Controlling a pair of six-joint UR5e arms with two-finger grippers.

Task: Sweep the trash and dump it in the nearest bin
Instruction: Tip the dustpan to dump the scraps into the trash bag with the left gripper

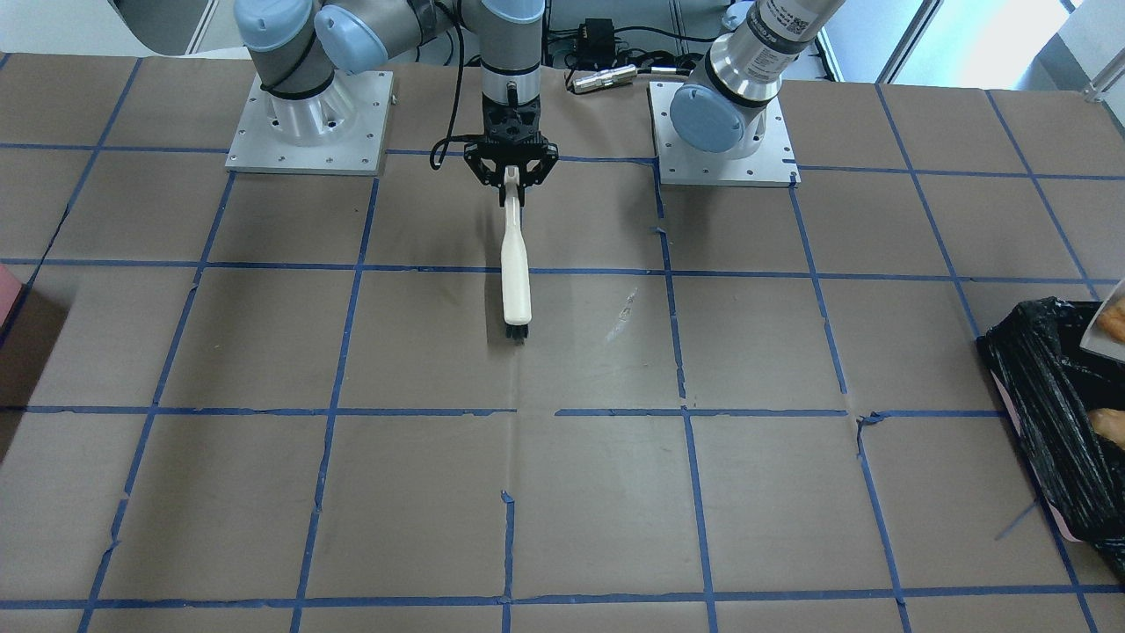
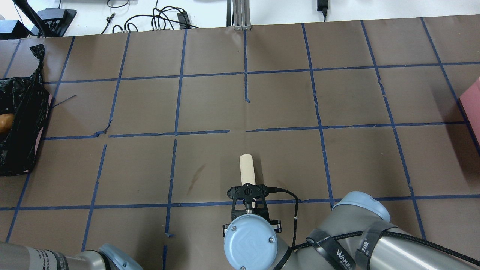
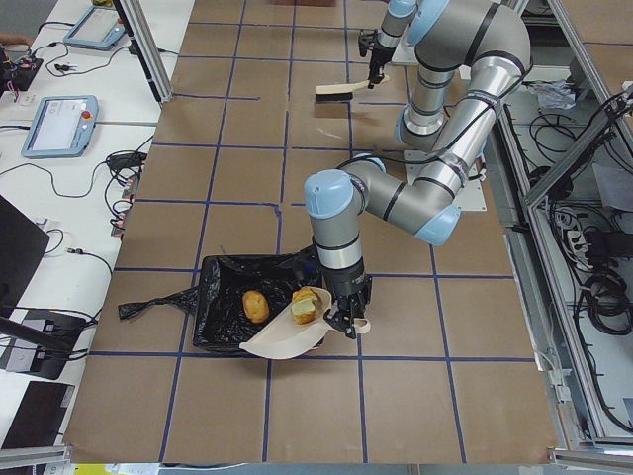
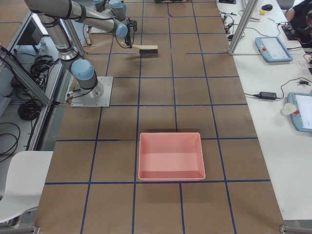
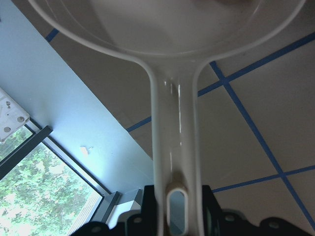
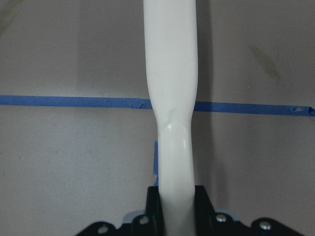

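Note:
The bin (image 3: pixel 223 297), lined with a black bag, stands at the table's left end; it also shows in the front view (image 1: pixel 1041 396) and the overhead view (image 2: pixel 20 123). A tan lump (image 3: pixel 255 305) lies inside it. My left gripper (image 5: pixel 176 199) is shut on the handle of a cream dustpan (image 3: pixel 287 338) tilted over the bin's rim. A pale yellowish chunk (image 3: pixel 304 313) rests at the pan's lip. My right gripper (image 1: pixel 512 178) is shut on a cream brush (image 1: pixel 515 264), held level above the table's middle, bristles (image 1: pixel 518 332) down.
A pink box (image 4: pixel 170 156) sits at the table's right end, its corner showing in the overhead view (image 2: pixel 473 99). Both arm bases (image 1: pixel 308 132) stand on plates at the robot's side. The brown table (image 1: pixel 562 492) is marked with blue tape lines.

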